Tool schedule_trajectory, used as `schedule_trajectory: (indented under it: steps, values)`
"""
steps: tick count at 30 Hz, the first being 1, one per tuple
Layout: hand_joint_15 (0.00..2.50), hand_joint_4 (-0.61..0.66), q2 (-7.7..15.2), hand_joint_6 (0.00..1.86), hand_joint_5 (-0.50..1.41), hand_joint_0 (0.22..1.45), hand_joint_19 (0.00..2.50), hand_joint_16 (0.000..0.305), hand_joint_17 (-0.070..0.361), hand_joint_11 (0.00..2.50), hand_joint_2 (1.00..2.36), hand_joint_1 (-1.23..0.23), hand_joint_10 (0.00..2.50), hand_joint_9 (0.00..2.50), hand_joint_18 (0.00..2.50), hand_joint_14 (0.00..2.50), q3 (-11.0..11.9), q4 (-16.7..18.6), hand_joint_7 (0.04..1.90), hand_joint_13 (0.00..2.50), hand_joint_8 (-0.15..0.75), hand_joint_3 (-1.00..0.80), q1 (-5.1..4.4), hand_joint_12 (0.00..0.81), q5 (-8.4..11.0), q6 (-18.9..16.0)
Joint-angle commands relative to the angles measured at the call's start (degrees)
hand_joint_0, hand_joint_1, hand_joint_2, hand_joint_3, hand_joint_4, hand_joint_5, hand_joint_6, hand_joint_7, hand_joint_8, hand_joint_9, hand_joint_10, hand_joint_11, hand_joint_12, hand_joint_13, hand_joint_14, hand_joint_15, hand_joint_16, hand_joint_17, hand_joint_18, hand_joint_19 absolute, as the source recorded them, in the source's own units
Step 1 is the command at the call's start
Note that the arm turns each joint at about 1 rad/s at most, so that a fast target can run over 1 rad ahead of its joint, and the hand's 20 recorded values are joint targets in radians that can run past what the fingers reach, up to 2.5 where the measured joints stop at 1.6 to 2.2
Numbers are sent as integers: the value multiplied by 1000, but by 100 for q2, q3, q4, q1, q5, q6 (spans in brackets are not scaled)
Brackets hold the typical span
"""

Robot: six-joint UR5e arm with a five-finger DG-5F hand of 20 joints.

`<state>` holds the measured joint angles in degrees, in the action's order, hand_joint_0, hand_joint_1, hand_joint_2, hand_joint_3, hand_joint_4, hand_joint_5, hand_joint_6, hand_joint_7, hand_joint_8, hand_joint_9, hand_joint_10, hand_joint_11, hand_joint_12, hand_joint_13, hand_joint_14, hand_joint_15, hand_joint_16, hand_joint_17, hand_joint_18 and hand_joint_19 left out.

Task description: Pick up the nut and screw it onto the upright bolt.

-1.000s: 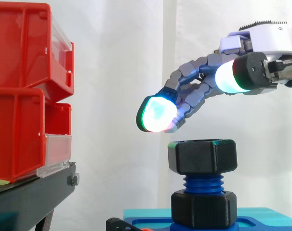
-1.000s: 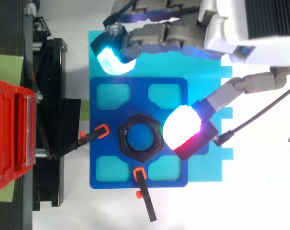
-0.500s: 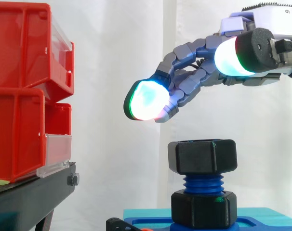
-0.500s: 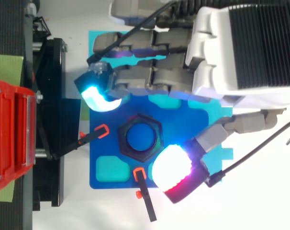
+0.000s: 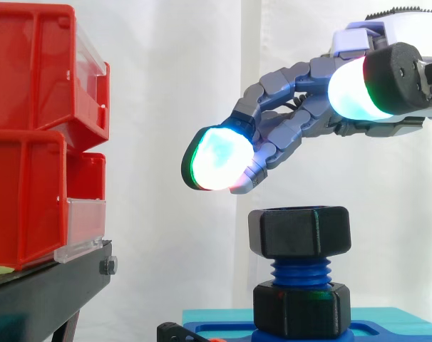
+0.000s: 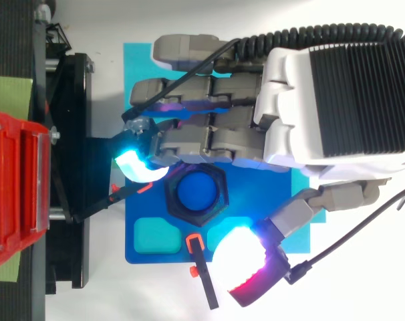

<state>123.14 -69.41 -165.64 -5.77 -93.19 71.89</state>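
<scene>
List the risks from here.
1. The nut sits high on the bolt, near its top. An uneven push from the hand may tilt or jam it.
2. The hand hovers open above the nut with its fingers over one edge. Closing off-centre may catch just a corner.
3. The thumb hangs near an orange clamp and might strike it on the way down.

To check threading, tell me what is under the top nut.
Blue bolt threads show below the top nut, then a second black nut at the blue base. The bolt inside both nuts is covered.
</scene>
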Motion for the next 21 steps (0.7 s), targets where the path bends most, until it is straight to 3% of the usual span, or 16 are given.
schedule_trajectory:
  steps: [1, 21]
  values:
    - [0, 193, 0, 502, -165, 459, 0, 35, 79, 0, 1000, -327, 0, 608, 0, 0, -3, 14, 649, 238, 242, -500, -3, 310, 11, -9]
    - [0, 219, 26, 502, -147, 471, 0, 33, 74, 0, 1000, -375, 0, 710, 0, 0, -47, 23, 677, 351, 254, -500, -21, 290, 3, -9]
